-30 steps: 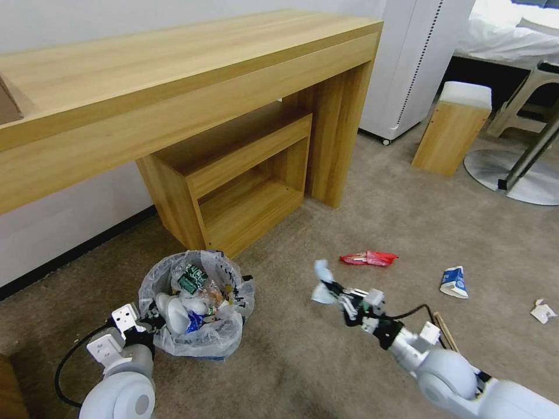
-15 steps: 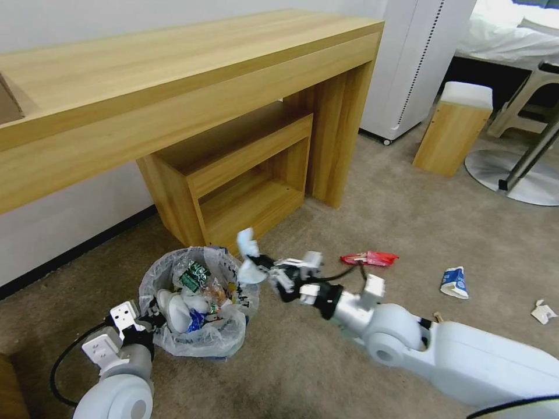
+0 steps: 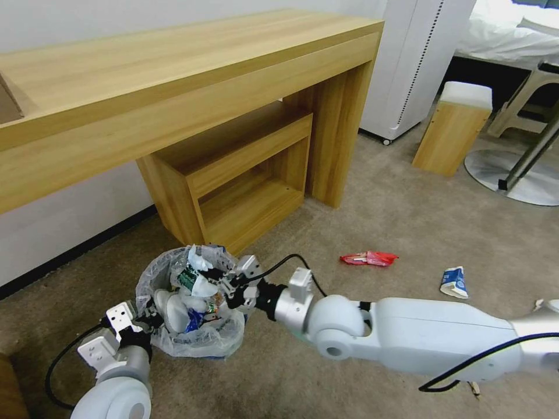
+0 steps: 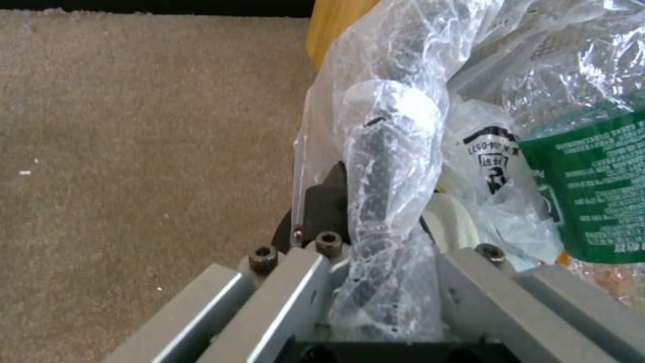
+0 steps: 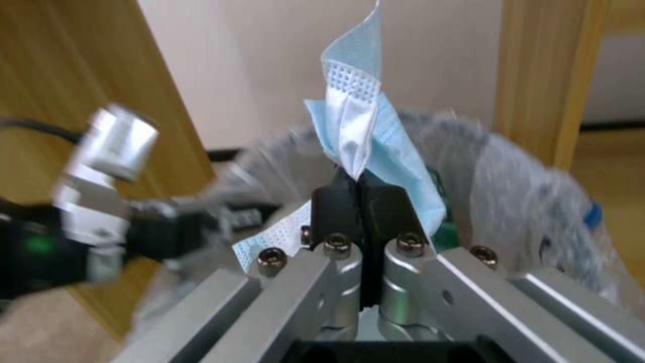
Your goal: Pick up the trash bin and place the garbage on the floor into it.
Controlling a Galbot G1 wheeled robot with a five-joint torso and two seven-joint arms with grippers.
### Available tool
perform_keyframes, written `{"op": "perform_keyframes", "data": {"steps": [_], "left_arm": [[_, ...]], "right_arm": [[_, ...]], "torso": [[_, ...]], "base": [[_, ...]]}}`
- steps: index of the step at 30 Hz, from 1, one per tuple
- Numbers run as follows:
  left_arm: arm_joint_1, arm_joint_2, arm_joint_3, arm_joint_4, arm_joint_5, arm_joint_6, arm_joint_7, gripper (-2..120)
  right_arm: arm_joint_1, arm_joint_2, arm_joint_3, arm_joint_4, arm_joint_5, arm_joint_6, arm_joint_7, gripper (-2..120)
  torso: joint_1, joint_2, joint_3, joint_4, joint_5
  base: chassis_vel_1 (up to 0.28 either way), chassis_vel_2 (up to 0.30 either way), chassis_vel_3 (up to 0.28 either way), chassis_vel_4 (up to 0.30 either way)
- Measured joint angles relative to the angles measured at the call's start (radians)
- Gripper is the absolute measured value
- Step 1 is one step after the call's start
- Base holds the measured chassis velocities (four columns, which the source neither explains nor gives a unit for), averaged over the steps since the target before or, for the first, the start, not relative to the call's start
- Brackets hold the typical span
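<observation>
From the head camera, the trash bin (image 3: 192, 302) stands on the carpet (image 3: 378, 215) in front of the wooden desk (image 3: 174, 87), already holding a green-label bottle (image 3: 187, 278) and white scraps. The right gripper (image 3: 214, 278) reaches over the bin's open top, pinching a pale blue face mask (image 3: 201, 279) above the contents. The left gripper (image 3: 148, 321) sits at the bin's near rim. Beyond the right arm, a red wrapper (image 3: 368, 258) and a blue-white carton (image 3: 453, 282) lie on the carpet, well apart from the bin.

The left wrist camera shows the left gripper (image 4: 376, 237) clamped on the bin's rim (image 4: 376, 166), with the crinkly bag liner bunched over it (the black print on the plastic and the white text on the green label (image 4: 598, 191) are too small to read).

The right wrist camera shows the right gripper (image 5: 363, 201) closed tight on the face mask (image 5: 366, 131), which stands up from the fingertips, the bin's bag (image 5: 511, 191) just behind.
</observation>
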Motion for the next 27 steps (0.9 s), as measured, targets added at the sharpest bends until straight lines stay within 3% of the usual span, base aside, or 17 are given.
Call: {"op": "perform_keyframes", "data": {"steps": [16,27], "left_arm": [[-0.002,-0.003,-0.006,0.000,-0.003,-0.004,0.002,1],[-0.013,0.000,-0.006,0.018,-0.013,-0.008,0.002,1]], "right_arm": [[0.003,0.169,-0.072,-0.126,0.027,-0.052,0.060,0],[-0.014,0.224,-0.087,-0.168,0.044,-0.135,0.155,0]], "torso": [[0.000,0.000,0.000,0.0001,0.0001],[0.000,0.000,0.000,0.0000,0.0000]], "base": [[0.000,0.000,0.000,0.000],[0.000,0.000,0.000,0.000]]}}
